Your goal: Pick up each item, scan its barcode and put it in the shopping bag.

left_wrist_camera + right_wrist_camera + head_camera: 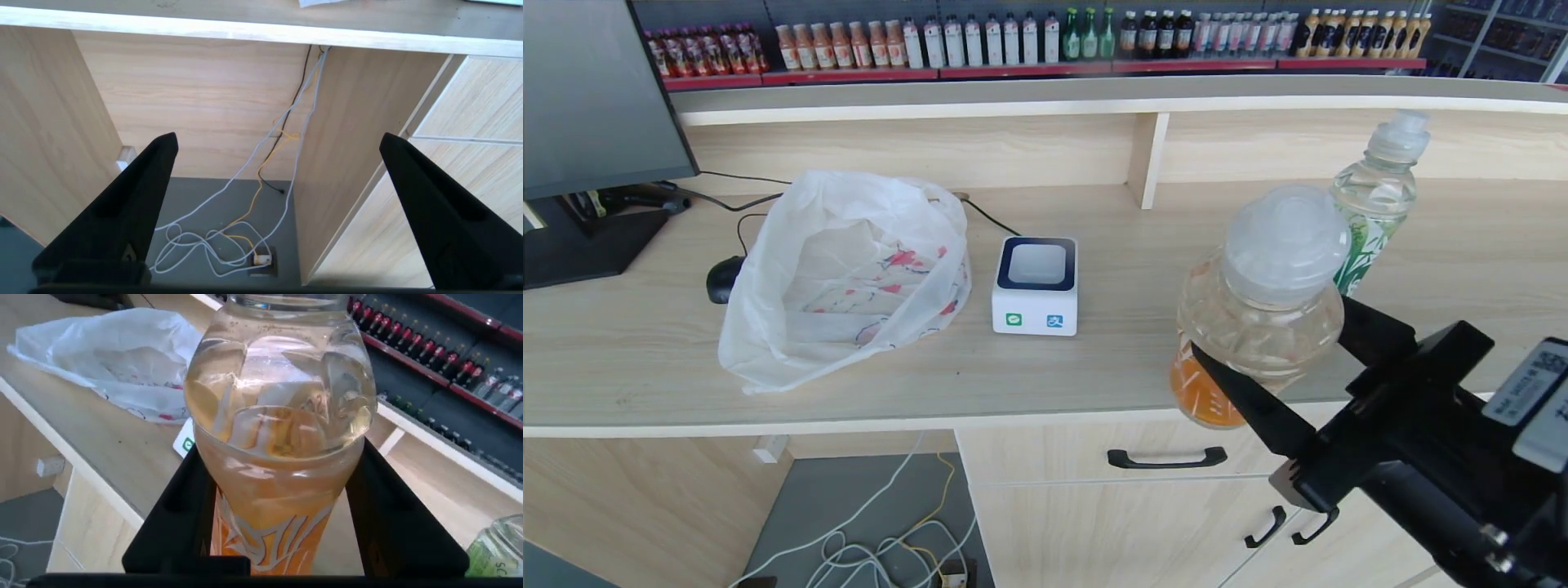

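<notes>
On the table [1094, 367], a shopping bag [849, 269] lies left of the scanner [1036, 286]. The bottle [1258, 310] is best carried over upright, barcode turned to the scanner's window. It is clamped between the right gripper's [1270, 335] jaws, near the table's front edge. The left gripper's [278, 143] jaws are spread wide, empty.
</notes>
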You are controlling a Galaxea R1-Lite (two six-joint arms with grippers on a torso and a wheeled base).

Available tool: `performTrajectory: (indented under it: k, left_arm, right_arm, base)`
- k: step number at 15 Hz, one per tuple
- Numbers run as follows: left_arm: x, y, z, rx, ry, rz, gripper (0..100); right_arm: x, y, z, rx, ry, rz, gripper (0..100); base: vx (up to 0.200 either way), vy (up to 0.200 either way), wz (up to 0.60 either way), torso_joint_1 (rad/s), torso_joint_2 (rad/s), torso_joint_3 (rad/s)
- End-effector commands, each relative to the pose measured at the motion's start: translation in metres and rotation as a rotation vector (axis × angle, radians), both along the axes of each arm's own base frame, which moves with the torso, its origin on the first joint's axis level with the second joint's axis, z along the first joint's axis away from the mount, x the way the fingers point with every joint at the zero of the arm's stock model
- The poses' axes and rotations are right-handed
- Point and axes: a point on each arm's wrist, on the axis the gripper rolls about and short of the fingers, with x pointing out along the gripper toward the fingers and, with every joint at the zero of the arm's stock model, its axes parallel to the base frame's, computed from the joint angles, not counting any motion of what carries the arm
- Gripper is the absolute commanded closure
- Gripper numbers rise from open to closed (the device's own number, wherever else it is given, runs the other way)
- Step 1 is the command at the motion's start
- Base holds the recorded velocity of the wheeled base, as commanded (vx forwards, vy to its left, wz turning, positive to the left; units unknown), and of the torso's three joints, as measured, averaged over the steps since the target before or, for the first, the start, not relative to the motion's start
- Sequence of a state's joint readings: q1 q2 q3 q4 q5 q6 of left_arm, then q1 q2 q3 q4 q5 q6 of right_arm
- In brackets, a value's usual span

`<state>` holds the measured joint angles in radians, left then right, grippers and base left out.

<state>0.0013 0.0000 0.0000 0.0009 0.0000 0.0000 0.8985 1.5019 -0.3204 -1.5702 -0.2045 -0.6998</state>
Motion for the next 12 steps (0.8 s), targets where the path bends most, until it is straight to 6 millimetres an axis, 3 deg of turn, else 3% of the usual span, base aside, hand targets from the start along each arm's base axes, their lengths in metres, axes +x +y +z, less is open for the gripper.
performTrajectory:
  k: [1,5,12]
  left_arm:
    - [0.0,0.0,0.0,0.0,-0.001,0.0,0]
    - [0.0,0.0,0.0,0.0,-0.001,0.0,0]
    - [0.0,0.0,0.0,0.0,-0.001,0.0,0]
  right_arm:
    - [0.019,-0.001,-0.005,0.024,0.047,-0.049,100]
    - [0.04,0.004,0.011,0.173,0.109,-0.034,100]
    - [0.046,-0.007,0.013,0.445,0.3,0.077,100]
  base:
    - [0.0,0.0,0.0,0.0,0.0,0.0]
    - [0.0,0.0,0.0,0.0,0.0,0.0]
    - [0.0,0.0,0.0,0.0,0.0,0.0]
